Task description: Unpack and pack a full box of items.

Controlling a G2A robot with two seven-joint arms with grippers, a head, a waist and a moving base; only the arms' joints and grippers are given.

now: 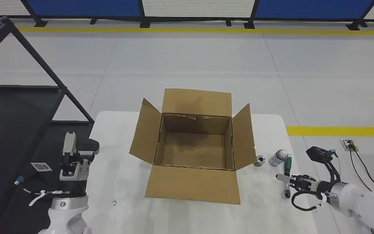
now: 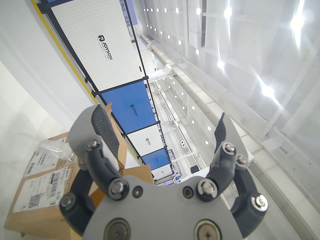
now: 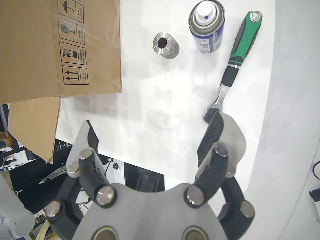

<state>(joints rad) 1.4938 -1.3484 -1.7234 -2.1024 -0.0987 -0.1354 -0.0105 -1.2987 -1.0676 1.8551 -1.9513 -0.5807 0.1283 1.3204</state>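
A: Where was the box (image 1: pixel 193 149)?
B: Mid table (image 1: pixel 120 175), nearer the far edge. Opening up, all 4 flaps folded outward.
A: And the other items?
B: 3 things on the table, btw the box's right flap & the right edge. Metal cylinder (image 3: pixel 166 45) stood upright just beside the flap, bore facing up. Spray can (image 3: pixel 207 29) stood upright next to it, w/ white nozzle & blue label. Ratchet (image 3: pixel 240 48) lay flat nearest the right edge, green handle twd the far edge, steel head twd the near-right corner. None of the 3 touched each other.
A: Right gripper?
B: The right gripper (image 3: pixel 153 121) was over the near-right corner, fingers wide apart. One fingertip sat just beside the ratchet head; couldn't tell if it touched.
A: Left gripper?
B: The left gripper (image 2: pixel 160 114) was by the left edge, apart from the box, pointed up at the ceiling. Fingers wide too.
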